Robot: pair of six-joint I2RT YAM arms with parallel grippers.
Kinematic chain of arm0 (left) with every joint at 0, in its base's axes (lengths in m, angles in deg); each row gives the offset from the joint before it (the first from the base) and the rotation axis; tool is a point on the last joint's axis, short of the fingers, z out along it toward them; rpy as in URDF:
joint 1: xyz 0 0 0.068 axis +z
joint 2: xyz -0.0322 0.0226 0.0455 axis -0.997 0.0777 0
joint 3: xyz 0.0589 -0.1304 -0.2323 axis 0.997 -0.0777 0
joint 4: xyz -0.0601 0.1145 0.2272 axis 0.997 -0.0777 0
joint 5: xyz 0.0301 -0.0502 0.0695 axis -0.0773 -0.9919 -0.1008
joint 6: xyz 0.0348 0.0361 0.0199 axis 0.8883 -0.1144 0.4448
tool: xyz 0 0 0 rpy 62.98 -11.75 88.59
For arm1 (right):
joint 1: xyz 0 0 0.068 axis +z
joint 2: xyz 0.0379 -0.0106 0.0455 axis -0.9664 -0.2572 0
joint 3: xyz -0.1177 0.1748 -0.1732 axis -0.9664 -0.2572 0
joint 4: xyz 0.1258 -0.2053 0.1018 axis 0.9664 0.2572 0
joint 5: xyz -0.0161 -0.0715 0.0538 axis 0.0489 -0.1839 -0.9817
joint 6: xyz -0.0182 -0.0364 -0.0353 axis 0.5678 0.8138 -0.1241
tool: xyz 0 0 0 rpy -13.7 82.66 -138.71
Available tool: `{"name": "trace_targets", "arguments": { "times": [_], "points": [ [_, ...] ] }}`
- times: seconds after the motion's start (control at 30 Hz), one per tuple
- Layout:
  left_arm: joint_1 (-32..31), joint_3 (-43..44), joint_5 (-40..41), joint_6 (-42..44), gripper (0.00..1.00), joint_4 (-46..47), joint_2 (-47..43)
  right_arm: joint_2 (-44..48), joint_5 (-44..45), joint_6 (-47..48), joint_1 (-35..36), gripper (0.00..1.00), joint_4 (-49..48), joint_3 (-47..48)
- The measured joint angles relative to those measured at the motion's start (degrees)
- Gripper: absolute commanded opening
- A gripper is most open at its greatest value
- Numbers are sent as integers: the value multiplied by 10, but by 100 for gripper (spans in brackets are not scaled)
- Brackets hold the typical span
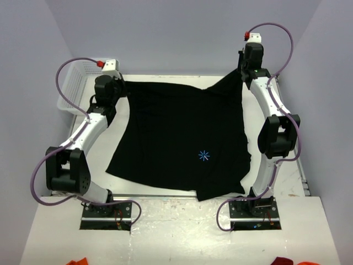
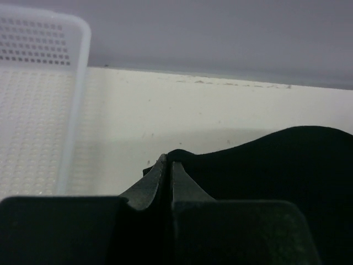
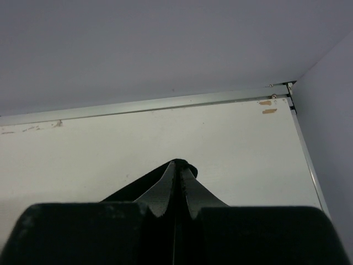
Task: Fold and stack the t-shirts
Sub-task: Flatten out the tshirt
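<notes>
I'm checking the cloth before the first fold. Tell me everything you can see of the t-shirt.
The t-shirt is plain black soft cloth, with a small blue mark near its middle. It is spread out, its far edge held up above the white table. The left hand and right hand are each shut on a far corner; the right one's corner is pulled up into a peak.

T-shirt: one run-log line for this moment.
t-shirt: spread out, far edge held up above table, not yet folded | left gripper: shut on far-left corner | right gripper: shut on far-right corner, raised | basket: far left
</notes>
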Motion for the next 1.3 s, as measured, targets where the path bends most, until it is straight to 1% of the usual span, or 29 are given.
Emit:
{"name": "trace_targets", "arguments": {
  "times": [0.13, 0.2, 0.23, 0.27, 0.37, 0.4, 0.43, 0.5, 0.6, 0.67, 0.73, 0.77, 0.8, 0.9, 1.03, 1.23, 1.3],
  "points": [
    [-36, -16, -35, 29, 0, 15, -40, 1, 0, -2, 0, 0, -1, -6],
    [-65, -7, -6, 44, 0, 19, -38, 1, 0, -5, 0, 0, 0, -8],
    [-76, 14, 16, 48, 0, 5, -22, 1, 0, -6, 0, 0, 0, -8],
    [-81, 40, 37, 51, 0, -24, -2, 1, 0, -7, 0, 0, 0, -8],
    [-83, 222, 97, 52, 0, -91, 166, 2, 0, -10, 0, 0, 0, -7],
    [-82, 242, 115, 52, 0, -99, 199, 2, 0, -10, 0, 0, 0, -7],
    [-82, 236, 132, 50, 0, -107, 214, 2, 0, -9, 0, 0, 0, -7],
    [-84, 156, 155, 36, 0, -124, 204, 3, 0, -9, 0, 0, 2, -7],
    [-92, 20, 186, 9, 0, -151, 116, 7, -1, -10, 0, 0, 4, -8],
    [-102, -20, 208, 7, 0, -162, 38, 12, -1, -13, 0, 0, 5, -8],
    [-113, -15, 219, 14, 0, -147, -23, 23, 0, -22, 0, 0, 7, -10],
    [-116, 1, 224, 20, 0, -140, -37, 29, 1, -25, 0, 0, 6, -13],
    [-118, 27, 233, 26, 0, -140, -38, 38, 5, -29, 0, 0, 5, -20],
    [-119, 104, 259, 37, 0, -127, 2, 84, 31, -34, 0, 0, -5, -66],
    [-118, 91, 264, 45, 0, -130, 19, 170, 72, -32, 0, 0, -11, -123],
    [-118, 88, 286, 59, 0, -147, 15, 330, 122, -18, 11, 0, -21, -127],
    [-118, 88, 292, 63, 0, -146, 10, 379, 138, -4, 20, 0, -31, -115]
  ]
}}
